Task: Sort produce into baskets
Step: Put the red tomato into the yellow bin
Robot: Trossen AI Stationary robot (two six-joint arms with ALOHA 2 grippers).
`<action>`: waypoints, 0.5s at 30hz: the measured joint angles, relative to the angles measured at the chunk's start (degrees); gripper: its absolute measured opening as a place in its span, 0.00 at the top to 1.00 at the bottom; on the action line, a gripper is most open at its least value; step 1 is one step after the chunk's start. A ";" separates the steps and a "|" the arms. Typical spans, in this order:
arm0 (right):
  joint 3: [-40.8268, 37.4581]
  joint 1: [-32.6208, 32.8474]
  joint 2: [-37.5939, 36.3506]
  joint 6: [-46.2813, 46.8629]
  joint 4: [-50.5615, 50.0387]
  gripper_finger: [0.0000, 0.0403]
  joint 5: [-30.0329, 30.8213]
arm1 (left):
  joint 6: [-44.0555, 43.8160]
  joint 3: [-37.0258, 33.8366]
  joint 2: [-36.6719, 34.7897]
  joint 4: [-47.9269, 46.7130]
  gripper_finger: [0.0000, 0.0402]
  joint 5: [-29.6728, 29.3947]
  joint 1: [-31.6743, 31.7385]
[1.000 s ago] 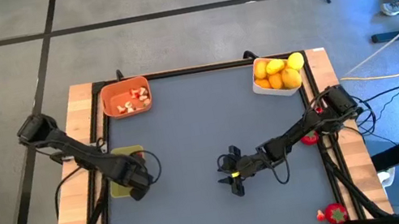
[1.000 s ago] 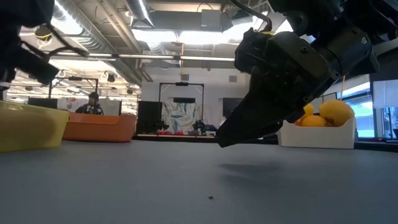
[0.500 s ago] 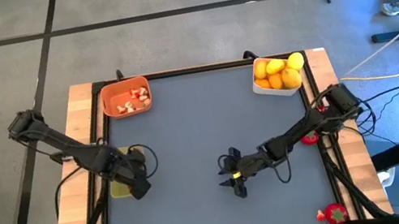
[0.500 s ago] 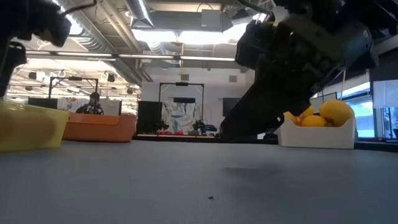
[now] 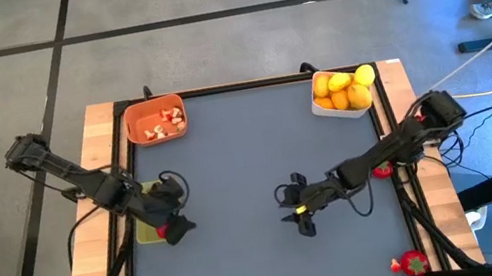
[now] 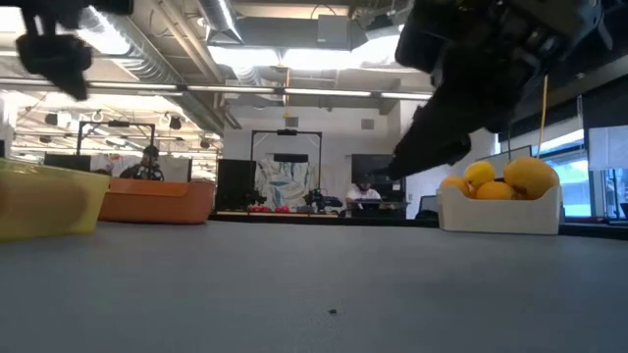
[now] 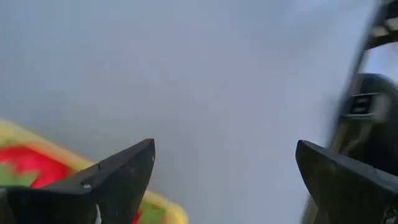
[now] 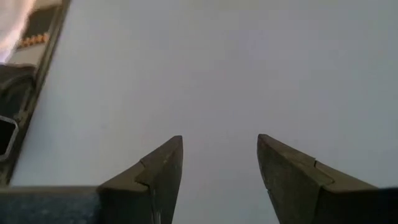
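Observation:
My left gripper (image 5: 179, 227) hangs open just above the near right corner of the yellow-green basket (image 5: 146, 239) at the table's left edge. A red strawberry (image 7: 28, 167) lies in that basket. My right gripper (image 5: 291, 211) hovers open over bare table right of centre, with nothing between its fingers (image 8: 163, 163). The orange basket (image 5: 156, 120) at the far left holds small pale-and-red bits. The white basket (image 5: 342, 93) at the far right holds yellow and orange citrus fruits (image 6: 510, 179).
Two red strawberries lie along the table's right side, one (image 5: 383, 171) under my right arm and one (image 5: 412, 262) near the front corner. A black frame rail and wooden boards border the grey mat (image 5: 248, 148), whose middle is bare.
My left gripper has risen from the yellow-green basket and tipped up toward level, staying open; a strawberry now shows in the basket. My right gripper has risen and drawn a little toward the table's right edge, its opening unchanged.

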 joint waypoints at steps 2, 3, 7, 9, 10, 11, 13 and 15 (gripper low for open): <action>-0.02 0.02 -1.68 -0.19 -2.68 0.49 0.00 | 2.32 0.00 0.00 3.81 0.05 -0.33 0.00; -0.02 0.05 -2.65 -0.28 -3.98 0.49 0.00 | 3.43 0.00 0.00 5.57 0.05 -0.37 0.00; -0.02 0.04 -6.43 -0.29 -9.38 0.49 0.06 | 7.46 0.00 0.07 12.18 0.05 -1.22 0.00; -0.02 0.04 -8.30 -0.29 -11.81 0.49 1.06 | 9.10 0.00 0.07 15.26 0.05 -1.54 0.00; -0.02 0.06 -9.30 -0.28 -13.04 0.49 1.49 | 9.38 0.00 0.07 16.65 0.05 -1.64 0.00; -0.02 0.05 -10.33 -0.29 -15.03 0.49 1.94 | 9.36 0.00 0.07 17.94 0.05 -1.66 0.00; -0.02 0.06 -12.15 -0.01 -17.86 0.49 2.49 | 9.38 0.02 0.07 19.98 0.05 -1.66 -0.03; -0.02 0.04 -14.13 0.38 -21.19 0.49 2.53 | 9.99 0.02 0.07 20.84 0.05 -1.68 -0.04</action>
